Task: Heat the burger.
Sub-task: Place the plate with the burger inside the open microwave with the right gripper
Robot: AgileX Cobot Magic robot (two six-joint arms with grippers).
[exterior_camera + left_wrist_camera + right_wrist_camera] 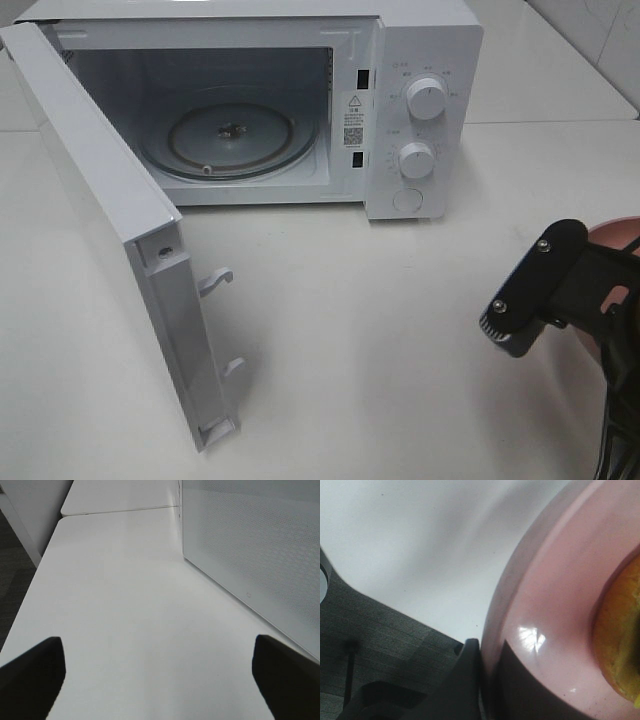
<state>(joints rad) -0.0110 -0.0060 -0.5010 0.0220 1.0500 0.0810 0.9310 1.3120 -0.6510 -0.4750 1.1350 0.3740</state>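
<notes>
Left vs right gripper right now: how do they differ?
The left gripper is open; the right gripper is shut. The left one holds nothing, with only bare table between its fingers; the right one pinches the rim of the pink plate carrying the burger. The left one sits beside the open microwave door; the right one does not. Both have dark fingers.

Bright, even light; glare on the plate, burger blurred.

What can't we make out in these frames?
Burger: right wrist view, only a bun sliver, cut by frame edge.
Pink plate: high view, mostly cut by frame edge and right pincer.
Microwave sticker text: high view, too small to read.
Left pincer: absent from high view.
</notes>
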